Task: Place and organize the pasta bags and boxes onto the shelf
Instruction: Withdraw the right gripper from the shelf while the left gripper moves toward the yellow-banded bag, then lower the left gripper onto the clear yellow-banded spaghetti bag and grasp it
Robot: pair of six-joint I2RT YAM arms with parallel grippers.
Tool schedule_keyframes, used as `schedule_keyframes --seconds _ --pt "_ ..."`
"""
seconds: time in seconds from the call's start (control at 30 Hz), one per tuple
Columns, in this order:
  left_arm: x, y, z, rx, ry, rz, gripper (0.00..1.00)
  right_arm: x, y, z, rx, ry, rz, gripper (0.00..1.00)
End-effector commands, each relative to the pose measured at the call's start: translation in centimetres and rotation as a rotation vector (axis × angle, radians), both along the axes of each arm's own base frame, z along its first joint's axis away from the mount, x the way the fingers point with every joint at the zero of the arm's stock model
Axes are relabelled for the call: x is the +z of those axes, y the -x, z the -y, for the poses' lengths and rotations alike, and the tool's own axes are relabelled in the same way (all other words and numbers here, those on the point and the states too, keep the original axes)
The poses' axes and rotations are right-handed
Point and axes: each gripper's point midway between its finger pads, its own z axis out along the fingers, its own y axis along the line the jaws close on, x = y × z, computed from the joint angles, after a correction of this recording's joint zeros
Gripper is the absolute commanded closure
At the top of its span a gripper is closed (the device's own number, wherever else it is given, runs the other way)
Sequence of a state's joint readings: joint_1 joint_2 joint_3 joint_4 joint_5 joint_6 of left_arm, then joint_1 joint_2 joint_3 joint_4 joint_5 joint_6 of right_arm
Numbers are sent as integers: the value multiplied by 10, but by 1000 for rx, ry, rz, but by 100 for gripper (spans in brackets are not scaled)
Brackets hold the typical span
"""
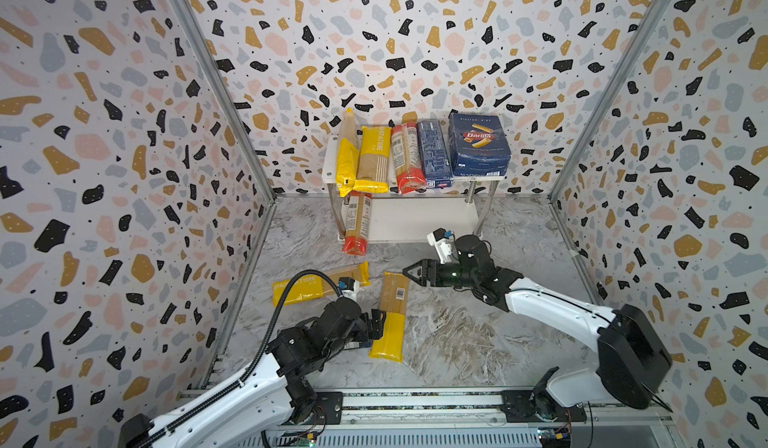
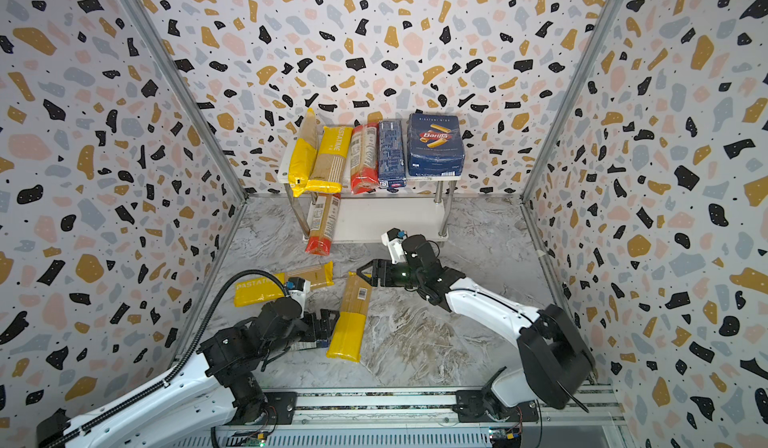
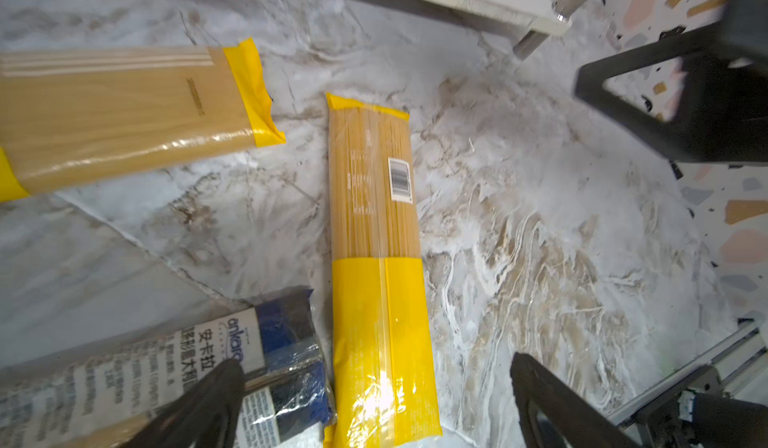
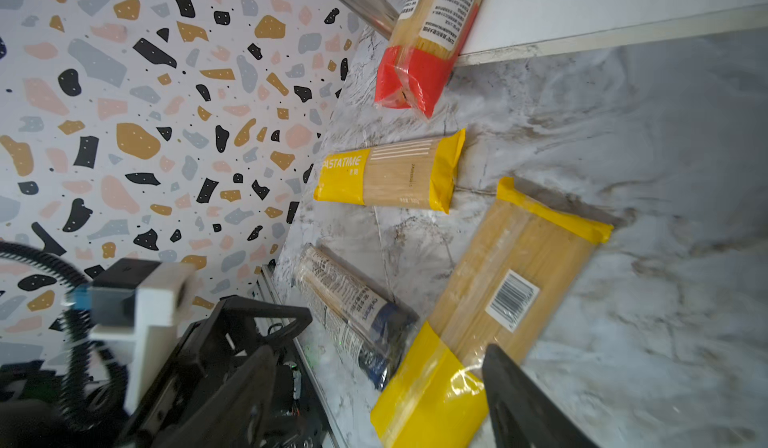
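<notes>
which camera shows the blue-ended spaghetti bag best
The right wrist view: the blue-ended bag lies there nearly whole and unobstructed. The left wrist view shows only its blue end and label. In both top views the left arm hides nearly all of it.

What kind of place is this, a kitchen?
Probably a robot test booth, not a kitchen: printed panel walls, two arms on a metal rail, a small shelf of pasta.

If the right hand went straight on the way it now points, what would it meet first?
Likely the thin yellow end of the barcode bag, just ahead of the right hand in both top views. The hand's height is unclear. If it passes above that end, the PASTATIME bag lies next in line.
</notes>
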State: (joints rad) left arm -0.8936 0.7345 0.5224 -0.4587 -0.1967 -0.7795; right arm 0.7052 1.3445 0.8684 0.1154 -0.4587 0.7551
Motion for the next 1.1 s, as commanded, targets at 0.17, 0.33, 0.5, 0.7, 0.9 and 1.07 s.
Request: schedule_keyframes --seconds 0.17,0.33,0.5,0.7,0.9,1.07 --pt "-22 1 52 -32 -35 7 0 22 36 66 -93 55 118 16" --pt "-40 -7 47 4 -146 8 1 17 56 89 -122 64 129 15" --pt "-54 -7 48 -5 -182 -6 0 11 67 100 -128 63 129 15" --pt "-69 -10 63 -35 -198 -24 1 5 66 104 -131 67 127 15" --pt "-87 -14 71 -56 -262 -48 0 5 61 112 -140 63 127 15" --pt "-107 -14 69 -62 -325 -71 0 5 58 120 -156 65 126 15"
